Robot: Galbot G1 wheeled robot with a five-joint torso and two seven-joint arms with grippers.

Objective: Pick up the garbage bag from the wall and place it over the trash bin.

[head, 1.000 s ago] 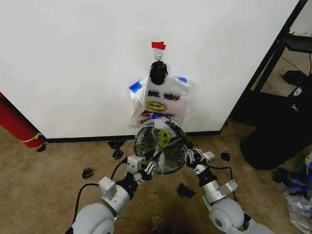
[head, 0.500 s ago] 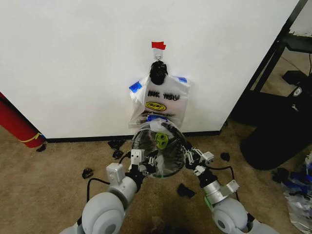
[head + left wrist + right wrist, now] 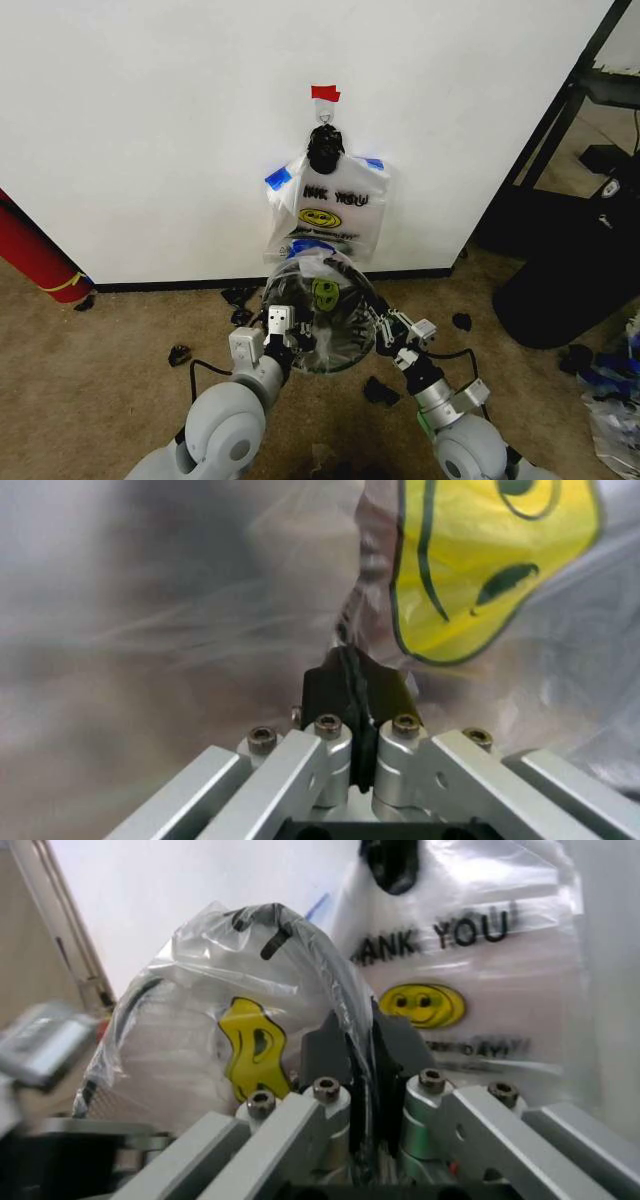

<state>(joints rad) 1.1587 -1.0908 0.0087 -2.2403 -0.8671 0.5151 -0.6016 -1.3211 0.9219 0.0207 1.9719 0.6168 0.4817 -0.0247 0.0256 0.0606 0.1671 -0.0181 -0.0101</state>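
Note:
The garbage bag (image 3: 322, 300), thin and see-through with a yellow smiley, is stretched between both grippers low in front of the wall (image 3: 150, 120). Through its film I see a dark round rim, apparently the trash bin (image 3: 335, 364), its body hidden. My left gripper (image 3: 290, 335) is shut on the bag's left side, and my right gripper (image 3: 380, 325) is shut on its right side. In the left wrist view the left gripper (image 3: 355, 676) pinches film beside the smiley (image 3: 485, 555). In the right wrist view the right gripper (image 3: 358, 1044) pinches the garbage bag (image 3: 250, 1027).
A bundle of like bags (image 3: 328, 212) hangs by a black knot (image 3: 325, 148) from a hook under red tape (image 3: 324, 93). A large black bulky thing (image 3: 565, 290) and a black frame (image 3: 560, 120) stand at right. A red roll (image 3: 35, 255) leans at left. Dark scraps litter the carpet.
My left arm has moved down, carrying its side of the bag left. The bag has shifted a little left and slightly lower. The right gripper has barely moved.

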